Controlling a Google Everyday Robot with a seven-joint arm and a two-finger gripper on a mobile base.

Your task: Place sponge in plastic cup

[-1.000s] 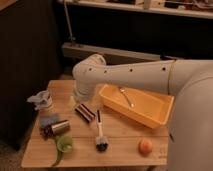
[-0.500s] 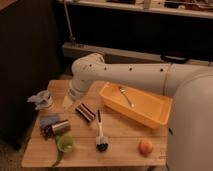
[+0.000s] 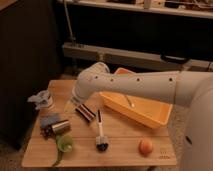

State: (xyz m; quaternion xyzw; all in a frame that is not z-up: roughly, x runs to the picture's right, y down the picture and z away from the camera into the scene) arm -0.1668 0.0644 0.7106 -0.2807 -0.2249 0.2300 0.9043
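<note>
My gripper [image 3: 70,103] hovers over the left part of the table [image 3: 125,154], with nothing visibly in it.
The bluish sponge [image 3: 48,120] lies just near-left of me, its long side running roughly left-right, beside a can [image 3: 60,127]. The green cup [image 3: 64,143] sits nearer still. I cannot tell how wide my grip stands.

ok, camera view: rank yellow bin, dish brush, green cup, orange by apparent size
1. yellow bin
2. dish brush
3. green cup and orange: look alike, unranked.
Gripper sits over the table's left side.
</note>
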